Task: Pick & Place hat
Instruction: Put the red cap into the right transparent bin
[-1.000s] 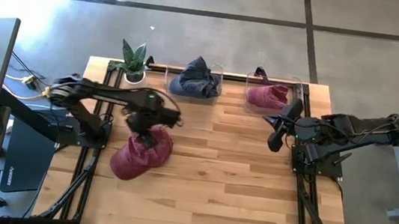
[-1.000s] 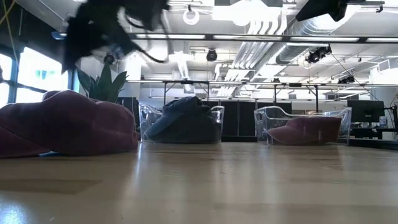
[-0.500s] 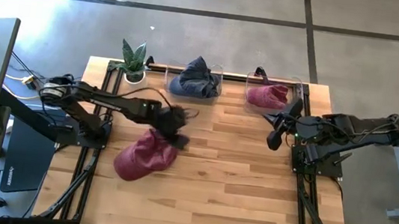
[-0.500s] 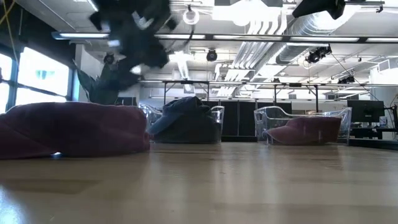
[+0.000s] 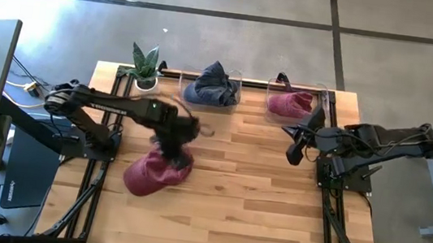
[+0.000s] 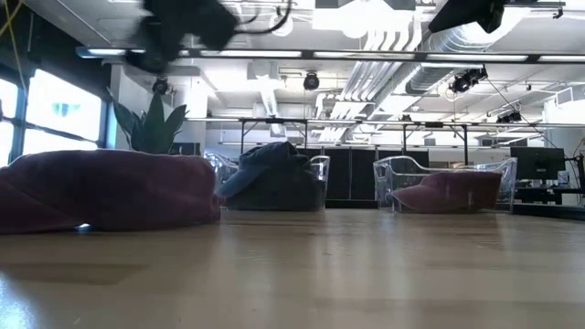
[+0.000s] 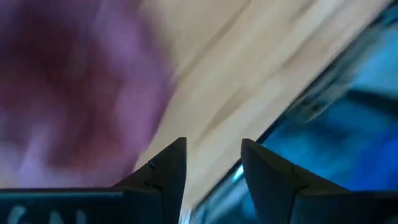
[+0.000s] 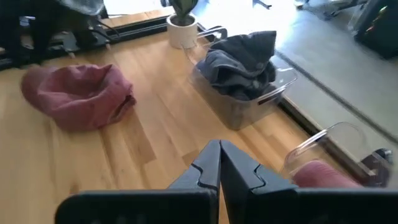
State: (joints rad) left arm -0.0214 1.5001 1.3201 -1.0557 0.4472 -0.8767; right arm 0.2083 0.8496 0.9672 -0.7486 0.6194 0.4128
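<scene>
1. Maroon hat (image 5: 155, 172) lies slumped on the wooden table (image 5: 257, 200), at about eight o'clock from the table's centre.
2. Left arm reaches across from nine o'clock; left gripper (image 5: 175, 140) hovers over the hat's upper edge, fingers (image 7: 168, 171) parted, grasping nothing.
3. Right gripper (image 5: 292, 152) waits at three o'clock, fingers clenched together.

Two dark, slender jointed arms with black cabling; left gripper (image 7: 211, 168) and right gripper (image 8: 219, 163) bear black wedge-shaped fingers
</scene>
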